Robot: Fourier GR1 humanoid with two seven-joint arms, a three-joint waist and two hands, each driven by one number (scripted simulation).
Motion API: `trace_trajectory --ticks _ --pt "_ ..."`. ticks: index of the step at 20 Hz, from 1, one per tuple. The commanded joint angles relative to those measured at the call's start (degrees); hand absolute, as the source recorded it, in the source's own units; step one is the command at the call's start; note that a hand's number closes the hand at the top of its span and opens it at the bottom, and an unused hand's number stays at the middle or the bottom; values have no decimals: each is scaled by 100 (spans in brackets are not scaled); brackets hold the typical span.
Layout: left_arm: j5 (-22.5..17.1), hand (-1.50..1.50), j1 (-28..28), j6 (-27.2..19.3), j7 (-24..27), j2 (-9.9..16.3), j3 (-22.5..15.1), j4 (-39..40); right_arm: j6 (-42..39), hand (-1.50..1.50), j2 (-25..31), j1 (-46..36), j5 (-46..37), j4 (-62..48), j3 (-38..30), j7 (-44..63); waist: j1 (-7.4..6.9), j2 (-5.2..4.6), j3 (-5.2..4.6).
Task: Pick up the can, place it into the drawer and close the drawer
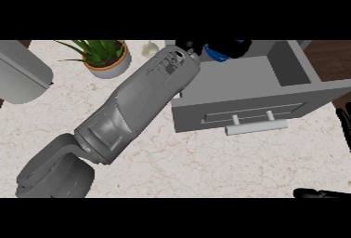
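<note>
Right hand at lower right edge, well below drawer front; finger state not discernible. Marble counter beneath. Drawer pulled open, handle facing viewer. Left forearm angled up past drawer's left side. Left hand over drawer's far left corner, curled round blue can (mostly hidden). Potted plant left of drawer; grey appliance further left.

Left forearm was grey, smooth-shelled, segmented, with dark panel marking near wrist. Left robot hand black. Right robot hand black, at right edge.
</note>
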State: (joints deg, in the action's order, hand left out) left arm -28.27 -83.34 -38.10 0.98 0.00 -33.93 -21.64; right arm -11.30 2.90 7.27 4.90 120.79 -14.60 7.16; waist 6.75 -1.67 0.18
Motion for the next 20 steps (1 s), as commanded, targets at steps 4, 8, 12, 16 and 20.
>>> trace_trajectory --ticks 4,8,12,16,20 --pt "-176 -150 119 -482 83 0 -247 109 13 -150 84 -231 -107 68 113 133 123 -41 -1" --pt "-256 -150 105 -397 202 0 -207 265 -103 -150 -5 204 -10 101 19 -151 25 7 -2" --pt "-397 -150 53 -587 177 0 -244 204 -16 -150 21 4 -139 218 151 86 8 4 -5" --pt "-593 -150 161 -738 311 0 -255 85 -47 -150 108 -57 -283 336 150 -86 114 -33 -4" --pt "-805 -150 201 -684 477 0 -21 183 -132 -150 525 4 -797 619 -25 -354 108 -24 -9"
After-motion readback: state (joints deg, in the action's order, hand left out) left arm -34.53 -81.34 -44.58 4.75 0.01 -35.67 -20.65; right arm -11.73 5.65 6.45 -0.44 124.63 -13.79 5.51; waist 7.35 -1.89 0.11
